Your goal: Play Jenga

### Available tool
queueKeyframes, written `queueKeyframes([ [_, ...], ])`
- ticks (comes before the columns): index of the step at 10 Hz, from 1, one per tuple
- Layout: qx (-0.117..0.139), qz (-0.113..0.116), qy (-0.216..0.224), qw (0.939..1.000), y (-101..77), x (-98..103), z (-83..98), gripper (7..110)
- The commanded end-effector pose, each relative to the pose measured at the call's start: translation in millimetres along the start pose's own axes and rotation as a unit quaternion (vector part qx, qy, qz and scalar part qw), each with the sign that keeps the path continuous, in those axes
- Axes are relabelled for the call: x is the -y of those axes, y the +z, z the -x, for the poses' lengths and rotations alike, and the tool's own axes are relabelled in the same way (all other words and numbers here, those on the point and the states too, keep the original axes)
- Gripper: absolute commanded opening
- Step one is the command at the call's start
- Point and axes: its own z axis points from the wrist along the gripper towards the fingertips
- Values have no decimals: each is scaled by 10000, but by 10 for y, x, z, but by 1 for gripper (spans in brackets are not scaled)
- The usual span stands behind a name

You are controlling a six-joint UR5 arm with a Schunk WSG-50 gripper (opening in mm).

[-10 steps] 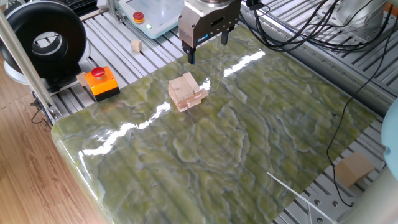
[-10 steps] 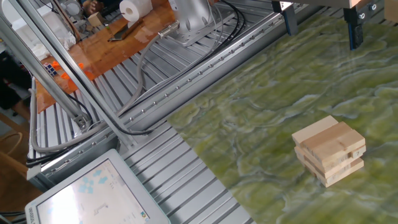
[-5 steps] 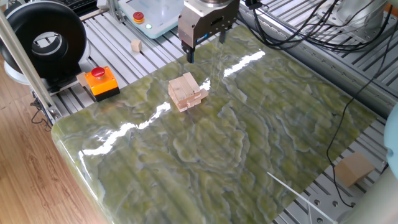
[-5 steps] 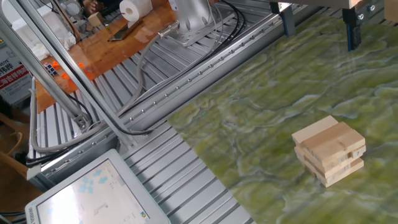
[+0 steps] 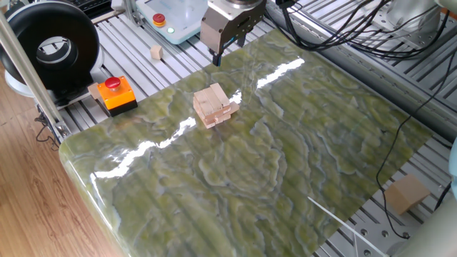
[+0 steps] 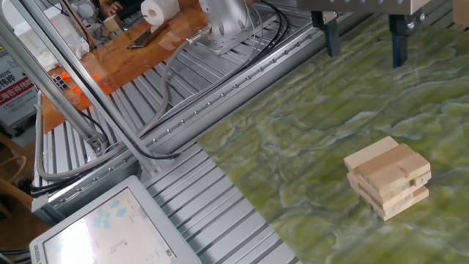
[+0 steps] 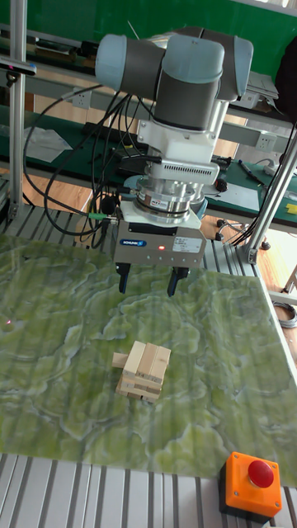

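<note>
Surface: my green marbled table (image 5: pixel 285 164), Jenga (image 7: pixel 143 370) stacked on it.
Gripper (image 7: pixel 147 286): fingers apart, empty.
Tall view only: green wall (image 7: pixel 74 21).

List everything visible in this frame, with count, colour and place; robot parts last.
Stack of pale wooden Jenga bars: one, unpainted wood, mid green marbled tabletop.
Small wooden cube: one, pale, on metal rails past the table's edge.
Larger tan brown cube: one, on rails at the opposite corner.
Orange box with red button: one, beside the table edge.
Black round fan housing: one, near the orange box.
White paper roll: one, on the orange-brown bench.
Two-finger gripper: one, grey, open, empty, above the table behind the stack.
</note>
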Motion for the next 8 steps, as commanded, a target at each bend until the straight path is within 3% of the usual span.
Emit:
queueKeyframes([
  [1,85,39,-61,9999,-4,-20,42,7],
  [6,41,15,-211,9998,12,-46,30,7],
  [8,-171,62,-601,9980,9,-64,-78,7],
])
